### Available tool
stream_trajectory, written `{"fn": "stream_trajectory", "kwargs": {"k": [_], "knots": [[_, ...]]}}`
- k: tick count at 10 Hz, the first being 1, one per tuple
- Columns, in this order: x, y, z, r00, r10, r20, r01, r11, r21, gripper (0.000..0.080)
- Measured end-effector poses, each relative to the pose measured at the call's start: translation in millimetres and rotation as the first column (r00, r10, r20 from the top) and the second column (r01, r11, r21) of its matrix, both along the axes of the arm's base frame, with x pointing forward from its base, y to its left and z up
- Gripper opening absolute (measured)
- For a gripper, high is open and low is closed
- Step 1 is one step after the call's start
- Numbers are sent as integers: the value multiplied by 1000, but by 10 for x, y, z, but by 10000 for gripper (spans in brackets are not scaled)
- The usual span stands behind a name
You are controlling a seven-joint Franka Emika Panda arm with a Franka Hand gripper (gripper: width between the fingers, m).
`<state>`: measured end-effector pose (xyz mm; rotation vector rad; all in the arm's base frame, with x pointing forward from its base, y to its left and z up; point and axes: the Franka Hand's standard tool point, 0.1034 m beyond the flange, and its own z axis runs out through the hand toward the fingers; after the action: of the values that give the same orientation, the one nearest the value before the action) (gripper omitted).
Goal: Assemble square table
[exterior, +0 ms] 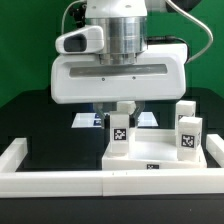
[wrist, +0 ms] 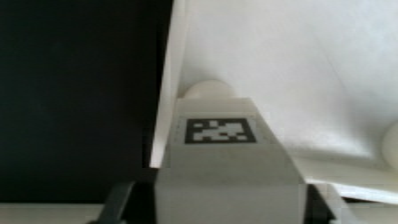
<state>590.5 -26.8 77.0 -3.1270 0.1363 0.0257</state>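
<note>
Square table slab (exterior: pixel 150 155) lies below the gripper (exterior: pixel 121 110), whose fingers clamp one upright leg (exterior: pixel 119 130). Two more legs (exterior: pixel 187 128) stand beside; border wall (exterior: pixel 60 180) in front.

A white leg (wrist: pixel 217 140) with a black-and-white tag fills the lower middle of the frame, standing between the two dark jaws, which press against its sides at the bottom edge. Behind it the white square slab (wrist: pixel 302 60) takes the right half; the black surface (wrist: pixel 80 90) takes the left.
</note>
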Motion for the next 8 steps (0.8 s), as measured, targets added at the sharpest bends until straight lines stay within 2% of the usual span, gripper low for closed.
{"fn": "stream_trajectory", "kwargs": {"k": [3, 6, 8], "knots": [[4, 24, -6, 962, -274, 8, 274, 962, -6, 291], [17, 54, -14, 850, -526, 16, 526, 851, 0, 291], [18, 81, -16, 728, -686, 12, 686, 728, 2, 291]]}}
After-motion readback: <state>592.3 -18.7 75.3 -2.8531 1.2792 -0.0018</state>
